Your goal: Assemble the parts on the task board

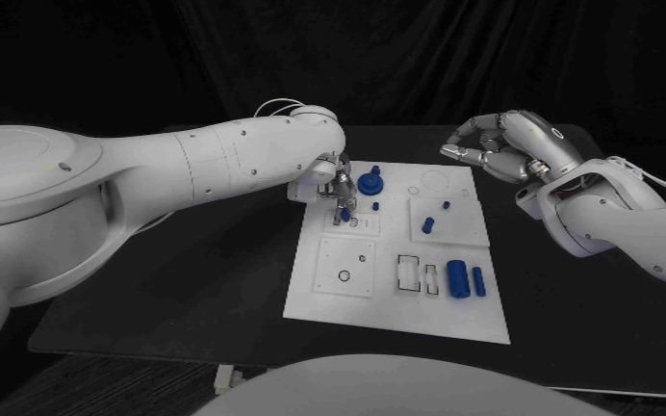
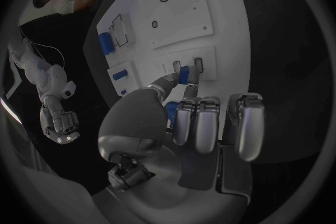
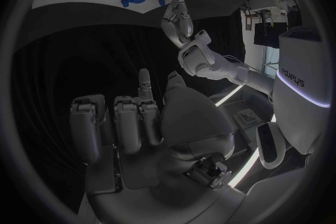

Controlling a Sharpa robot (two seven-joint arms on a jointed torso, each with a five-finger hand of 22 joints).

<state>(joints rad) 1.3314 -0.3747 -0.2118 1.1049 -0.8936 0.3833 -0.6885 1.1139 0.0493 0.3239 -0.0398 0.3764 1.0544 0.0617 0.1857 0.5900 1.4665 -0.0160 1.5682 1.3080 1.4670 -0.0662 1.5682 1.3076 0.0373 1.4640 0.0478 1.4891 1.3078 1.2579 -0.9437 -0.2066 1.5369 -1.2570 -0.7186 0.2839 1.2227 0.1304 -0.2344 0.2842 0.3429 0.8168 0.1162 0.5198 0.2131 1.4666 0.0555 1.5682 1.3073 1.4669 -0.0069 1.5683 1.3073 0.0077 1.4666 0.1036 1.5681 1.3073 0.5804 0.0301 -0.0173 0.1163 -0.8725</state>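
The robot's left hand reaches over the far-left part of the white task board and pinches a small blue part between its thumb and a fingertip, the other fingers curled in behind. In the left wrist view the part sits right at the fingertips, over a small raised fixture on the board; whether it already touches that fixture cannot be told. Just beyond the fingers stands a round blue knob, and a little further out a short blue peg stands on a square plate. Well away from this hand, toward the board's near edge, two blue cylinders lie beside a pair of rectangular slots.

The right hand hovers off the far right corner of the board with nothing in it, fingers curled shut.

Judged risks: the pinch is small and at the very fingertips, so the part could twist or slip if it is pressed down off-centre. If it meets the fixture's edge rather than its opening, it may jam or pop free onto the board. The curled fingers sit close to the blue knob and could nudge it as the hand lowers or turns
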